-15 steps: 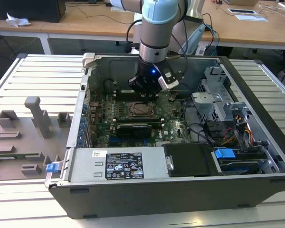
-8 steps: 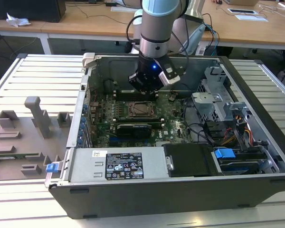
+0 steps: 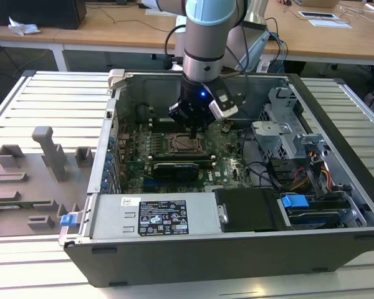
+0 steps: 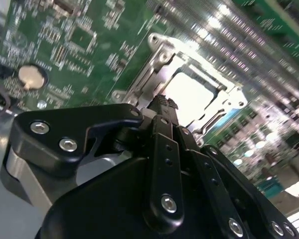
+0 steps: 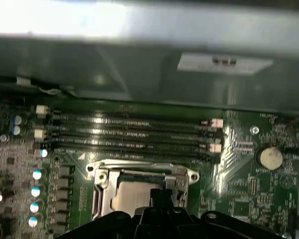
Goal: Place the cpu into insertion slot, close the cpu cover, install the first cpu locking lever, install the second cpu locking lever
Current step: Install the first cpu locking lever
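Note:
My gripper (image 3: 196,126) hangs inside the open computer case, just above the insertion slot (image 3: 187,144) on the green motherboard. In both wrist views its black fingertips (image 4: 163,102) are pressed together with nothing between them, over one edge of the socket. The cpu (image 5: 130,197) lies flat in the slot, and its silvery top (image 4: 189,93) catches the light. The cpu cover (image 5: 139,169), a silvery metal frame (image 4: 157,62), lies down around the chip. I cannot make out how the locking levers stand.
Long black memory slots (image 5: 134,132) run beside the socket, and a coin battery (image 5: 270,157) sits nearby. A long black card (image 3: 174,169), the power supply (image 3: 156,215) and a drive cage (image 3: 287,124) crowd the case. A grey fixture plate (image 3: 31,174) lies at the exterior view's left.

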{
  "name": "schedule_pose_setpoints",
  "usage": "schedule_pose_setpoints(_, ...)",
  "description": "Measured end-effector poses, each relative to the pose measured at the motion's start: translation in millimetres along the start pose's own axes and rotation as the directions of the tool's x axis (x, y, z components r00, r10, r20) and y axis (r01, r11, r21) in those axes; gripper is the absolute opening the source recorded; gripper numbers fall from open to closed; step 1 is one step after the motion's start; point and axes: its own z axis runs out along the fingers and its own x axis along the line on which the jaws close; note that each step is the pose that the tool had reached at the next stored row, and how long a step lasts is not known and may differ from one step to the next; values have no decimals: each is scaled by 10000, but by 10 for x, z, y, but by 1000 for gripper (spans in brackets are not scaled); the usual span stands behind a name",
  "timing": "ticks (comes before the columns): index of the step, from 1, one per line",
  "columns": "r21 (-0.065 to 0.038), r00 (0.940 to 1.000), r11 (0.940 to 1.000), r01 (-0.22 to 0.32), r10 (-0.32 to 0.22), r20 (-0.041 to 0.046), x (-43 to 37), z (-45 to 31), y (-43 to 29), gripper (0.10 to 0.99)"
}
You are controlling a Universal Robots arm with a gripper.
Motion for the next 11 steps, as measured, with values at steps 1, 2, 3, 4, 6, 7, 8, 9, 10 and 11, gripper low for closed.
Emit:
schedule_pose_setpoints(1, 0, 10000, 10000, 0, 0, 0, 2, -1, -26, 106)
schedule_pose_setpoints(2, 0, 10000, 10000, 0, 0, 1, 4, -1, -46, 106)
schedule_pose_setpoints(3, 1, 10000, 10000, 2, -2, 0, 4, -2, -59, 106)
schedule_pose_setpoints(4, 0, 10000, 10000, 2, -2, 1, 5, -2, -66, 106)
schedule_pose_setpoints(6, 2, 10000, 10000, 0, 0, 0, 6, -15, -68, 106)
schedule_pose_setpoints(7, 2, 10000, 10000, -1, 1, 1, 6, -43, -67, 106)
schedule_pose_setpoints(8, 2, 10000, 10000, 0, 0, 0, 6, -59, -66, 106)
schedule_pose_setpoints(9, 2, 10000, 10000, 0, 0, 1, 6, -77, -66, 106)
schedule_pose_setpoints(10, 4, 10000, 10000, 1, -1, 0, 6, -117, -64, 106)
schedule_pose_setpoints(11, 5, 10000, 10000, 0, 0, 0, 6, -145, -63, 106)
